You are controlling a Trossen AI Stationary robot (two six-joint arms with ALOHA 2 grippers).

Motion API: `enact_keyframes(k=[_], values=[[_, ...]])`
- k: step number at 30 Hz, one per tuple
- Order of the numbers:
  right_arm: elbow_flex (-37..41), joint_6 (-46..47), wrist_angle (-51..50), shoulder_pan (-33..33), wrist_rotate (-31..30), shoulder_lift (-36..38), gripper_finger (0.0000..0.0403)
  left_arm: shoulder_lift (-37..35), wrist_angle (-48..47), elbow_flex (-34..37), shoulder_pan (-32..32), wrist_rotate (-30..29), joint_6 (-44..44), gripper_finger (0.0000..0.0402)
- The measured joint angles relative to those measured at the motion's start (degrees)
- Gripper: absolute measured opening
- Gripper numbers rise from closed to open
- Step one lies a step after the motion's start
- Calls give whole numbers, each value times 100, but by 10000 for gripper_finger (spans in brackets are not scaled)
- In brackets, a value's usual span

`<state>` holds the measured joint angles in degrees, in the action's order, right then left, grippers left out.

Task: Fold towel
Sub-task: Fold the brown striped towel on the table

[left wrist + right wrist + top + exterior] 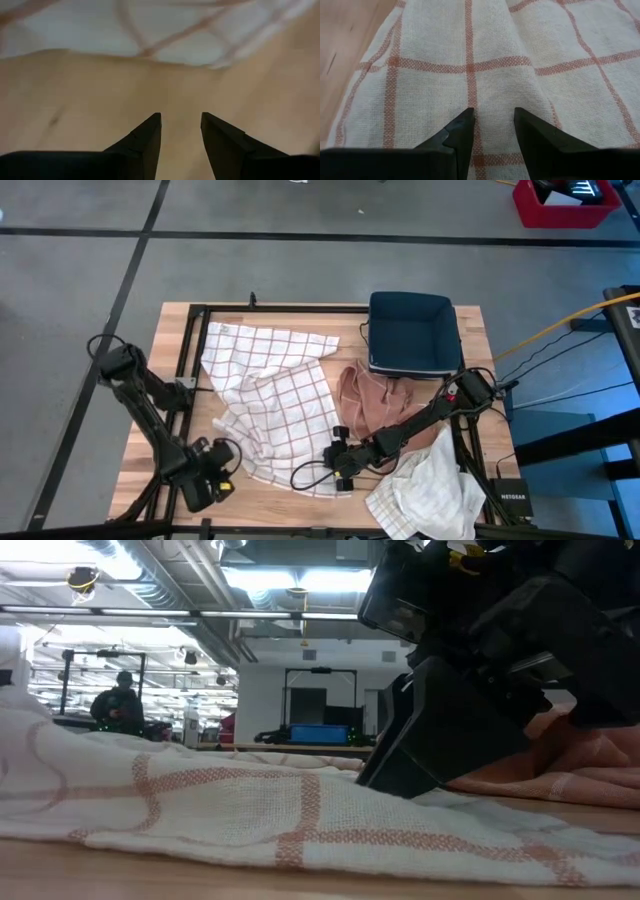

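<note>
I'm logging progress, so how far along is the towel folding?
Nothing looks folded yet: the white red-checked cloth towel lies rumpled on the wooden table. In hand: the right pincer seems to grip its edge; the left pincer, open, is above bare wood. Every fold remains.

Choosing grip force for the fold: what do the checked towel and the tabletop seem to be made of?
Checked towel: woven cloth, probably cotton, matte; the right wrist view shows its open weave and red stripes. Tabletop: light wood, smooth, with faint grain, possibly sealed. The right gripper seems to grip the towel; the left gripper is open.
</note>
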<state>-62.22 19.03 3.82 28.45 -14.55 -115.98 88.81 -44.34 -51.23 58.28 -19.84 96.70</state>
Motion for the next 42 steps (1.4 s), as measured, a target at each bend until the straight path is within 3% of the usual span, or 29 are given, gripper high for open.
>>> enact_keyframes(k=[8,17,23,36,42], values=[[7,-2,71,0,11,-7,144,594,-44,318,-188,-753,-237,133],[7,-2,76,0,1,-7,144,491,-168,316,-915,-2303,-890,133],[7,-4,78,2,-4,-7,144,488,-150,313,-1658,-3040,-1514,133],[7,-4,80,2,-22,-7,144,484,1261,1067,-3445,-3073,-3129,133],[7,-4,80,2,-20,-7,144,538,2873,1628,-4206,-3245,-4050,133]])
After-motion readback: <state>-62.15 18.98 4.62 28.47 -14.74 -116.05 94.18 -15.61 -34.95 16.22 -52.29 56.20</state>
